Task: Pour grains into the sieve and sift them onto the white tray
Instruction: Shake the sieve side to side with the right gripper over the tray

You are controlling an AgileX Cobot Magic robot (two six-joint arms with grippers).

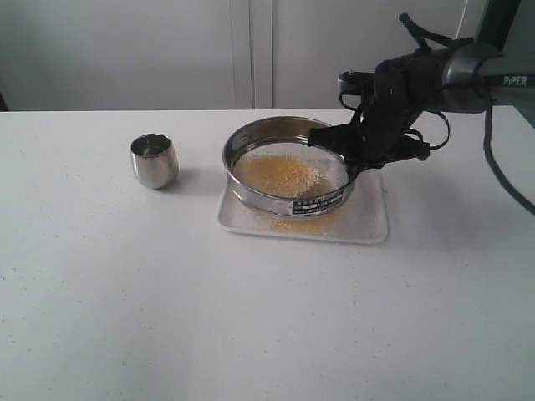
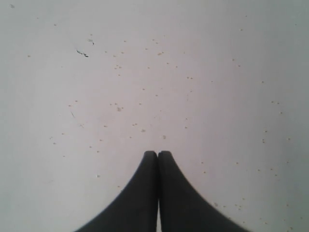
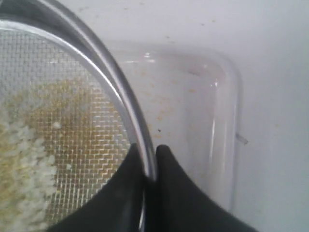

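Pale panelled wall stands behind a white desk (image 1: 125, 292) that carries everything. Over the middle of it the sieve (image 1: 251, 194) sits above the white tray (image 1: 372, 224), its black-and-white label (image 1: 318, 203) facing the camera. The grains (image 1: 280, 174) lie in a golden heap on the mesh, and the right wrist view shows whitish rice-like grains (image 3: 24, 169) bunched on the mesh with yellow seen through it. A thin scatter of yellow granules (image 1: 292, 224) lies on the tray under the sieve's near edge. Whether the sieve's bottom touches the tray I cannot tell.

The right tool (image 1: 353, 165) reaches in from the right and pinches the sieve's rim wall, one finger (image 3: 120, 193) inside and the other outside, closed narrowly on the steel. To the left of the sieve, apart from it, a small rounded steel cup (image 1: 155, 160) stands upright. The left tool (image 2: 158, 154) shows only in its own wrist view, its fingers pressed together on nothing, above bare desk dotted with stray specks.
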